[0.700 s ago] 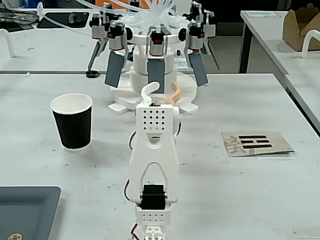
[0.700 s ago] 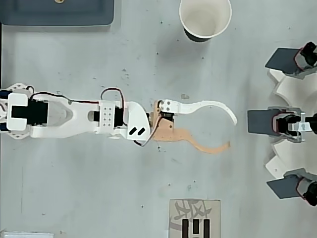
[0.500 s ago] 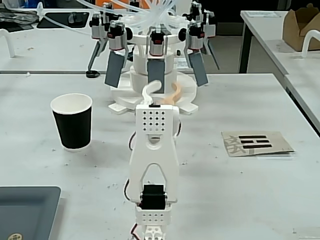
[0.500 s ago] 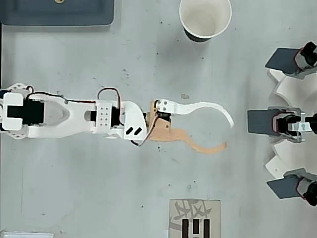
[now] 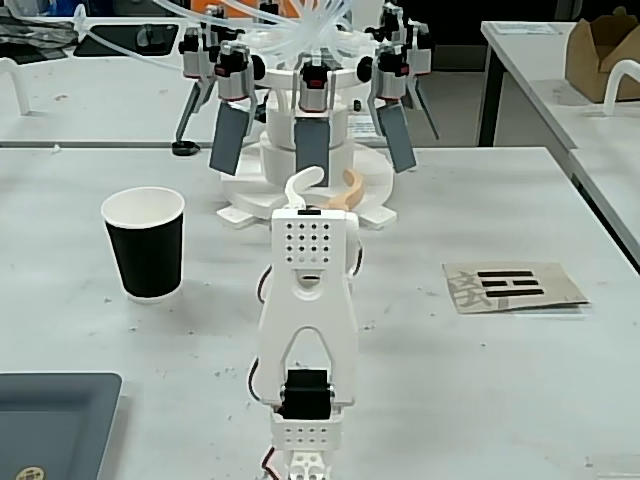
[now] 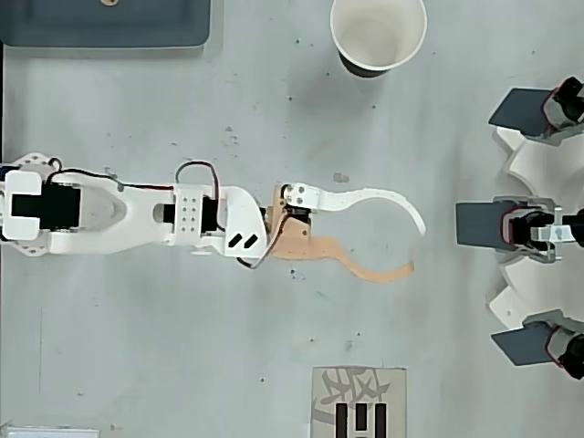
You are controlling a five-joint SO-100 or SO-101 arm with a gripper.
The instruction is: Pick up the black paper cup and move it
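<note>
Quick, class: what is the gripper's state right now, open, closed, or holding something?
Gripper: open and empty, well apart from the black paper cup.

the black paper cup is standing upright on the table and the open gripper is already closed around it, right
Not quite. The black paper cup does stand upright on the table, but the open gripper is not around it. The overhead view shows the jaws holding nothing, well apart from the cup.

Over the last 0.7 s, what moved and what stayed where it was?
The gripper drew back slightly toward the arm's base, leftward in the overhead view, with its jaws open and empty throughout. Nothing was taken hold of or let go. The black paper cup stands upright in the same spot, off to the arm's side, untouched.
</note>
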